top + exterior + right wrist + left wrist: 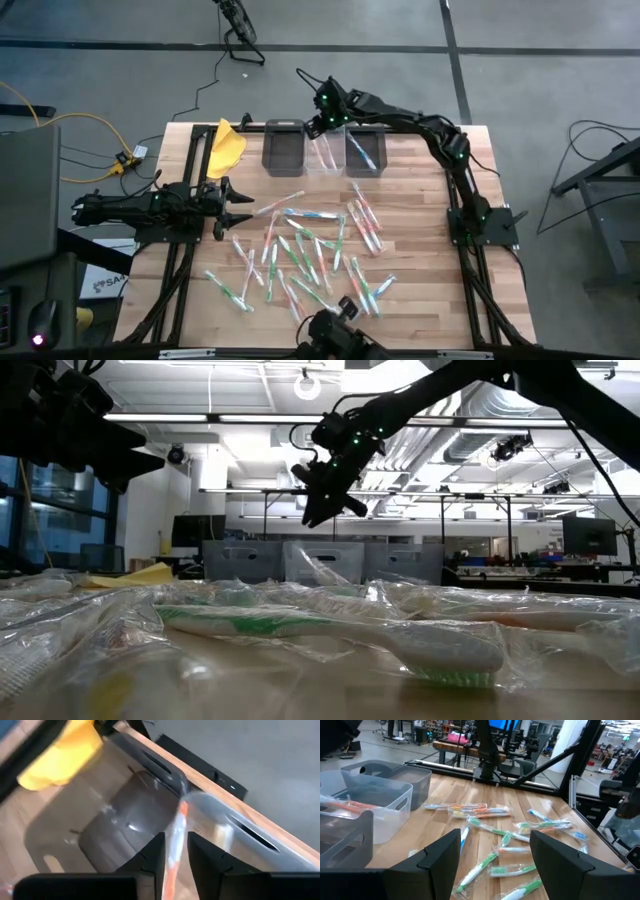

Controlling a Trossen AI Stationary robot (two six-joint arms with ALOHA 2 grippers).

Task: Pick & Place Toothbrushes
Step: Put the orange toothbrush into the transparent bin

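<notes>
Just released from right gripper [175, 851] fingers, orange toothbrush [176, 845].

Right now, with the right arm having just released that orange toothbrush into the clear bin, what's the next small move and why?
Probably open wider and move away: the right gripper has just released an orange toothbrush into the clear bin, between the two grey ones. The left gripper waits open beside the scattered toothbrushes.

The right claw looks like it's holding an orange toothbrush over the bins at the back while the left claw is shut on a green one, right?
Not quite. The left claw is open and empty; the left wrist view shows only the table and toothbrushes lying on it between its fingers. The right claw has just released an orange toothbrush into the clear bin.
</notes>
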